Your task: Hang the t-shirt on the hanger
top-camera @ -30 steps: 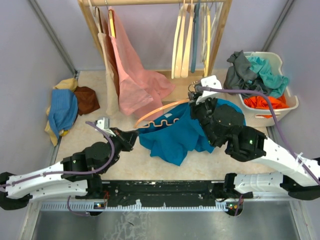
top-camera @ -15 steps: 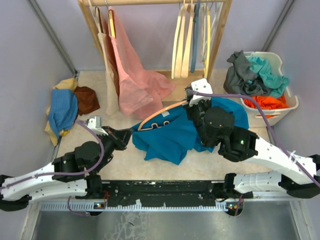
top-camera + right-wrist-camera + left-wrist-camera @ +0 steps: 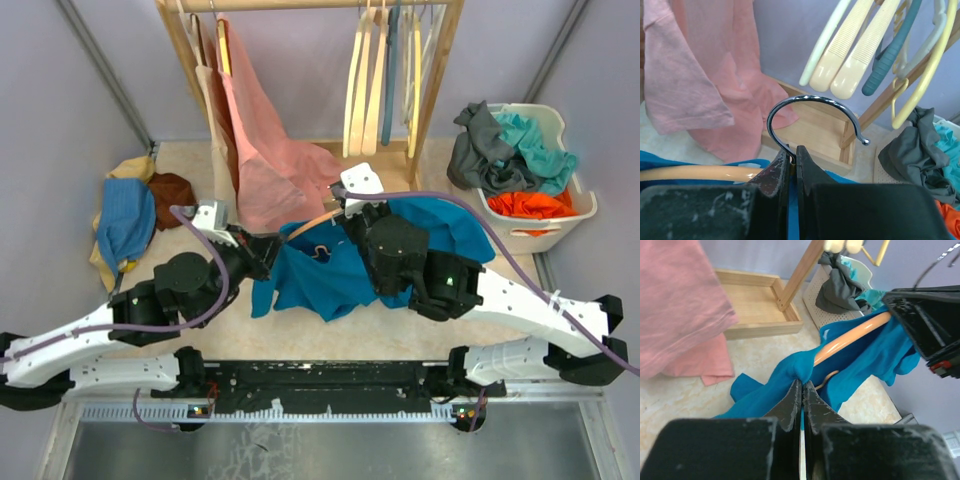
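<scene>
The deep teal t-shirt [image 3: 320, 283] hangs in the air between the two arms, draped over the hanger. An orange-tan arm of the hanger [image 3: 850, 337] pokes out of the cloth. My left gripper [image 3: 270, 250] is shut on a fold of the t-shirt [image 3: 802, 367] at its left edge. My right gripper [image 3: 343, 210] is shut on the stem of the hanger's metal hook [image 3: 810, 102], with the tan arm [image 3: 695, 173] running off to the left below. The wavy lower bar is mostly hidden under the cloth.
A wooden rack [image 3: 440, 70] stands at the back with a pink garment [image 3: 265, 160] and pale hangers [image 3: 375, 85]. Its base tray [image 3: 755, 310] lies just beyond the t-shirt. A white basket [image 3: 583, 205] of clothes sits right; a cloth pile [image 3: 130, 215] sits left.
My right gripper has carried the hanger to the left. The t-shirt has been dragged left with it, and more cloth covers the hanger. My left gripper has moved slightly away from the base, still holding the cloth.
</scene>
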Controlling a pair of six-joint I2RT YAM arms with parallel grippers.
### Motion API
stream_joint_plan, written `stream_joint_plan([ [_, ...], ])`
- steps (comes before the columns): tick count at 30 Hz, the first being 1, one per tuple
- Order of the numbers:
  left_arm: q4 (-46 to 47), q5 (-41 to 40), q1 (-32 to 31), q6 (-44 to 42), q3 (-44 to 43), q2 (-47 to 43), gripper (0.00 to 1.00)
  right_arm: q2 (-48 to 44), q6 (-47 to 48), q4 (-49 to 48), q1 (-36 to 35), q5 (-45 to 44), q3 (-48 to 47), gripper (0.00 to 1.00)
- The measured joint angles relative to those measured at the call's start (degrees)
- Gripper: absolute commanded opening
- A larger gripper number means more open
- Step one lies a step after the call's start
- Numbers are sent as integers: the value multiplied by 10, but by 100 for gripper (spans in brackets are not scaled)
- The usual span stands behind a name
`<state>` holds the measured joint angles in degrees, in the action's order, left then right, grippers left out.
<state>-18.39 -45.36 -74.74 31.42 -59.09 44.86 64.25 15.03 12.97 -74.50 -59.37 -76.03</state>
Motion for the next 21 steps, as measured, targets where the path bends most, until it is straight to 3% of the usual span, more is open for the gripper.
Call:
stream_joint_plan([
  [10, -2, 54, 0, -69, -106, 112, 9, 23, -11, 8, -8, 1, -46, 0],
  [21, -27, 69, 0, -143, -176, 163, 18, 23, -48, 47, -8, 23, -63, 0],
])
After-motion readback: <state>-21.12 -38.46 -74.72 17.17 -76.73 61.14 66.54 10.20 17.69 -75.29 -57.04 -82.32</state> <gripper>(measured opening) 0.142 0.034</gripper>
